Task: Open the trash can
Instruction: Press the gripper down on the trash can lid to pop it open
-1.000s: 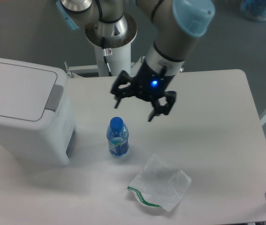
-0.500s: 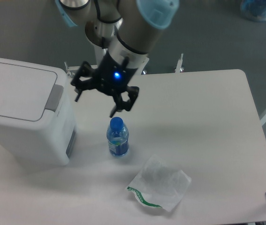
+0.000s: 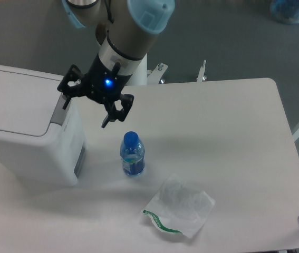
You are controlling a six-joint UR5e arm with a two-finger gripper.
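Trash can [image 3: 25, 129] sits just left of the gripper [image 3: 90, 105], lid down. Rigid, light plastic; press the grey push panel [image 3: 61, 110] beneath one fingertip. Jaws spread, holding nothing.

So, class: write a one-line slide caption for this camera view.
Open hand beside the closed bin, with a bottle and wrapper on the table.

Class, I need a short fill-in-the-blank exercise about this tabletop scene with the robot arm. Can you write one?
1. The trash can has its lid ____.
2. The bottle has a ____ cap.
3. The gripper has its jaws ____ and holds nothing.
4. The crumpled wrapper lies on the ____.

Missing words: closed; blue; open; table
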